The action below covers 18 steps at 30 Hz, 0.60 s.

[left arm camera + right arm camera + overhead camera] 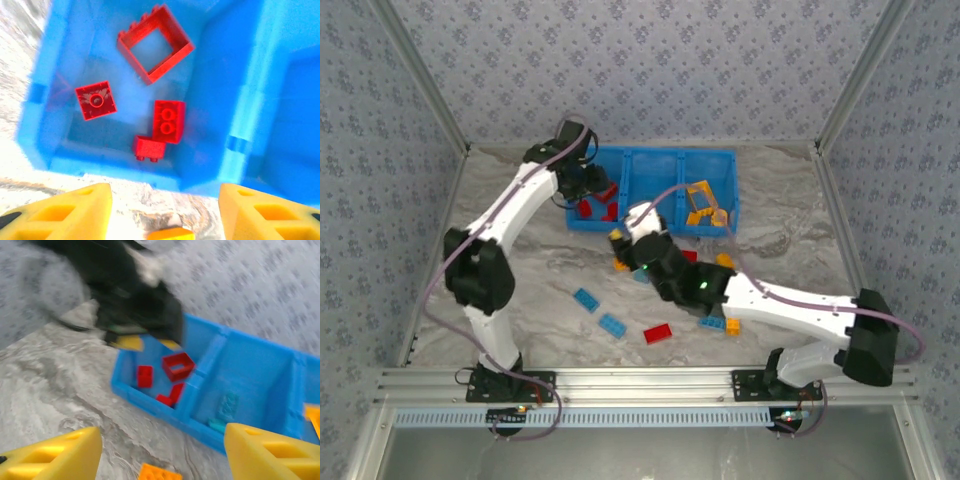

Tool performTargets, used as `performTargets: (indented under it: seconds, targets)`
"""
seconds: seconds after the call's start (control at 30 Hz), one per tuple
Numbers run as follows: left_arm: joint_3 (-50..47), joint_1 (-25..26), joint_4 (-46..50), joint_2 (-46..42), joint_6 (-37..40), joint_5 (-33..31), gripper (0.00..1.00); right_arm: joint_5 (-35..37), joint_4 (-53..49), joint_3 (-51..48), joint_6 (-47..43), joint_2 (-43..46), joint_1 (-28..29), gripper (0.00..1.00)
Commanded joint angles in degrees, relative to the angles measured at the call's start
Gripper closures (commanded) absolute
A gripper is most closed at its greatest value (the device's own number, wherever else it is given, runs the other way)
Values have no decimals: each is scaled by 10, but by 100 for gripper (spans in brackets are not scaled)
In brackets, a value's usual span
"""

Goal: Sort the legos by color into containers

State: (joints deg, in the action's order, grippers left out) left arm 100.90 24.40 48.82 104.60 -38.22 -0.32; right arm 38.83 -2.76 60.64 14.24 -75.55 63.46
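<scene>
The left hand hangs partly open and empty above the left compartment of the blue bin, where four red legos lie. The right hand, likewise open and empty, hovers high over the counter.

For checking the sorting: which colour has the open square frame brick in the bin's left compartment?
Red; the plastic frame brick shows best in the left wrist view.

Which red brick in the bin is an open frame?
The red frame topmost in the left wrist view: the bin shows through it; the others are solid.
</scene>
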Motion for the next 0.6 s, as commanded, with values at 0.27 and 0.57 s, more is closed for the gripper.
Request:
performTargets:
  seconds: [0.27, 0.57]
  targets:
    - [-283, 257, -184, -321, 55, -76, 36, -160, -320, -111, 280, 94, -266, 26]
    - [-414, 438, -243, -371, -18, -190, 36, -319, -290, -146, 112, 2, -413, 22]
